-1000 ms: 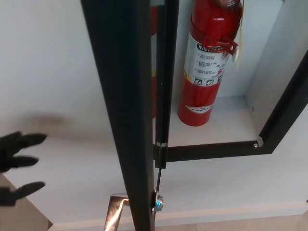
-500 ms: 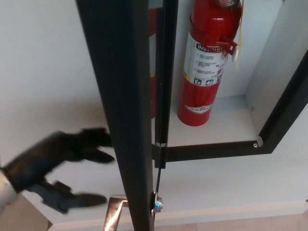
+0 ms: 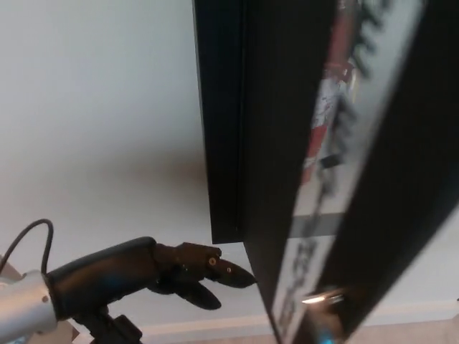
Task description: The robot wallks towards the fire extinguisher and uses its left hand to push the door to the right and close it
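Left hand [image 3: 183, 276] — fingers spread, holding nothing — reaches at the blurred black door [image 3: 301, 143]; the red fire extinguisher [image 3: 330, 107] shows through its glass

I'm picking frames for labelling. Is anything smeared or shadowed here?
Head view: the black door is motion-blurred, the red fire extinguisher behind its glass streaked and its label unreadable; the left robot hand is fairly sharp; a soft shadow lies on the white wall above it.

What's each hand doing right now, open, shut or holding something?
Left hand: open, holding nothing, fingers stretched toward the black-framed glass cabinet door.
Right hand: not in view.
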Robot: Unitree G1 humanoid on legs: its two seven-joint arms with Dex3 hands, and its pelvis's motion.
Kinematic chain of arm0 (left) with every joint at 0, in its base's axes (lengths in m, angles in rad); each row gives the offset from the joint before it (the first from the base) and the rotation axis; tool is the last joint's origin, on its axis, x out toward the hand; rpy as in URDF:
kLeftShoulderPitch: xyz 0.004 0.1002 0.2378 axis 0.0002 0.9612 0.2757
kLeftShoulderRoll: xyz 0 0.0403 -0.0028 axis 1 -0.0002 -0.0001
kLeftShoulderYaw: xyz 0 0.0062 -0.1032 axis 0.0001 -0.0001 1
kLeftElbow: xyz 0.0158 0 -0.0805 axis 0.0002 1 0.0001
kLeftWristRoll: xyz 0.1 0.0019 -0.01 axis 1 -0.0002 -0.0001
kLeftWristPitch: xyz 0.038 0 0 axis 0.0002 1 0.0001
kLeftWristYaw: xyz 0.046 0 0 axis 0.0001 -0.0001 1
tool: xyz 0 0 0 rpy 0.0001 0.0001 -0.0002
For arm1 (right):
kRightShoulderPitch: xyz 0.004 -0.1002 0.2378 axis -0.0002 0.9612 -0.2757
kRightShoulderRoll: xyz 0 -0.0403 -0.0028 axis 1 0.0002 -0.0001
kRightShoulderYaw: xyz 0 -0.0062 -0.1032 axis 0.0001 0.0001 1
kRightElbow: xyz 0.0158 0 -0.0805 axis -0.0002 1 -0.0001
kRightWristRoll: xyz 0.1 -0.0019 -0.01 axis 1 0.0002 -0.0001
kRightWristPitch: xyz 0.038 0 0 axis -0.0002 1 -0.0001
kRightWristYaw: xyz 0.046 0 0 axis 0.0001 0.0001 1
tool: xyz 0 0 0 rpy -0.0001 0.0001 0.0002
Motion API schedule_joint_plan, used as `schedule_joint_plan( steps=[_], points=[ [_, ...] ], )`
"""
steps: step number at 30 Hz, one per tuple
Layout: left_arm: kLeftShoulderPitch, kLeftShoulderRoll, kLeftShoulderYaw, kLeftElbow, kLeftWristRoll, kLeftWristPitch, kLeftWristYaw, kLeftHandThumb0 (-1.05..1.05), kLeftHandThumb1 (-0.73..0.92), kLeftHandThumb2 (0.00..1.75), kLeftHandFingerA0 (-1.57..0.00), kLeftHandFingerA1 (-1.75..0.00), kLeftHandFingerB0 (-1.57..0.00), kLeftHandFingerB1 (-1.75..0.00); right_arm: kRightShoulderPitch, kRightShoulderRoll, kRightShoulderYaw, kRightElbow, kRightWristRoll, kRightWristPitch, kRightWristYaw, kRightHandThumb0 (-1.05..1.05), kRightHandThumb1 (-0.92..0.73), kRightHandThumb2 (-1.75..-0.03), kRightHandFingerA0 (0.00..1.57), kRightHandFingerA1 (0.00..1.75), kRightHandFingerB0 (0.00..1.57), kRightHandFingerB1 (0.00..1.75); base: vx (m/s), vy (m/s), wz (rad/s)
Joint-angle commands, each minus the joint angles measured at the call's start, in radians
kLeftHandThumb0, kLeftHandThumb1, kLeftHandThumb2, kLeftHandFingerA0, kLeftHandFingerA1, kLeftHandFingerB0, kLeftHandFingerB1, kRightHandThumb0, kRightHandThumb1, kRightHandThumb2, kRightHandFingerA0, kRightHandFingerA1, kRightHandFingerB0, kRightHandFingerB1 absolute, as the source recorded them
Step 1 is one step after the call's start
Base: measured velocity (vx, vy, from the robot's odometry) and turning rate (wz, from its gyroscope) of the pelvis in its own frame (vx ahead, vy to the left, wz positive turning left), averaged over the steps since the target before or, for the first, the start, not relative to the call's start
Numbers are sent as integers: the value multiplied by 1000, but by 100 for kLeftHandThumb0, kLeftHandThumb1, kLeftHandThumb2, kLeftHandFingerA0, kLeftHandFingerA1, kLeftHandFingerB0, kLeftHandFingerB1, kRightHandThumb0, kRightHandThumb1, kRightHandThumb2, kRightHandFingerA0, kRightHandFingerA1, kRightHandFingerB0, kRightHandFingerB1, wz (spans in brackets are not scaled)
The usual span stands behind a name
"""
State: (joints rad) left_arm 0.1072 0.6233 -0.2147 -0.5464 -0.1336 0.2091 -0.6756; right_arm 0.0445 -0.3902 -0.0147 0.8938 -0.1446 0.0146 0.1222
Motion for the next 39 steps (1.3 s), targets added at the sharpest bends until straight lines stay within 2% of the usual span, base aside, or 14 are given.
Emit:
schedule_joint_plan(
  steps=[1,2,11,18,20,21,27,29,30,32,33,34,37,39],
  points=[
    [-91,-8,-12,-35,-62,123,-38,-60,49,57,-37,-39,-34,-32,-8,-17,2,26,-6,-49,-10,-63,-37,-76,32,58,27,46,0,0,0],
    [-115,-19,-13,-38,-75,138,-38,-63,38,77,-31,-50,-28,-43,-4,-14,2,24,-4,-48,-10,-63,-37,-75,31,57,27,46,0,0,0],
    [-346,-132,-31,-4,-90,233,6,-54,53,57,-37,-40,-35,-32,2,-5,4,33,-4,-64,-16,-60,-36,-75,33,61,27,49,0,0,0],
    [-652,-406,-62,262,-63,318,136,-50,51,55,-30,-50,-33,-36,8,3,10,9,-6,-83,-18,-58,-46,-55,34,55,33,39,0,0,0],
    [-701,-493,-69,326,-75,341,167,-51,51,55,-29,-52,-31,-37,10,8,12,6,-6,-95,-18,-65,-35,-76,32,59,28,47,0,0,0],
    [-716,-530,-74,354,-72,341,177,-54,42,76,-27,-56,-27,-48,13,13,10,-1,-2,-98,-17,-61,-44,-55,35,57,35,39,0,0,0],
    [-710,-678,-110,396,-31,358,263,-52,54,57,-31,-53,-32,-38,25,11,23,-17,-15,-119,-15,-60,-45,-55,35,58,35,40,0,0,0],
    [-692,-752,-114,436,-28,311,309,-60,53,56,-29,-56,-30,-38,23,14,19,-17,-5,-111,-3,-60,-45,-55,33,56,34,39,0,0,0],
    [-687,-809,-117,474,-20,282,352,-64,44,81,-23,-56,-21,-46,22,17,26,-12,-13,-117,-11,-63,-45,-55,35,59,36,40,0,0,0],
    [-689,-855,-117,507,-4,270,390,-64,44,81,-23,-56,-21,-46,22,19,39,-4,-31,-130,-29,-63,-45,-55,35,59,36,40,0,0,0],
    [-692,-871,-111,531,2,245,391,-61,59,57,-24,-51,-25,-35,23,20,44,-10,-35,-131,-36,-60,-45,-55,36,60,37,41,0,0,0],
    [-700,-890,-105,561,10,230,410,-63,58,58,-21,-49,-24,-34,27,22,49,-21,-39,-129,-39,-60,-36,-76,35,63,33,50,0,0,0],
    [-738,-934,-82,638,33,214,459,-64,58,58,-19,-48,-26,-33,37,30,55,-50,-37,-123,-44,-57,-36,-75,35,62,33,49,0,0,0],
    [-763,-933,-63,671,36,212,473,-68,45,82,-11,-51,-17,-44,43,36,50,-66,-24,-127,-34,-57,-36,-75,35,63,32,48,0,0,0]
  ],
)
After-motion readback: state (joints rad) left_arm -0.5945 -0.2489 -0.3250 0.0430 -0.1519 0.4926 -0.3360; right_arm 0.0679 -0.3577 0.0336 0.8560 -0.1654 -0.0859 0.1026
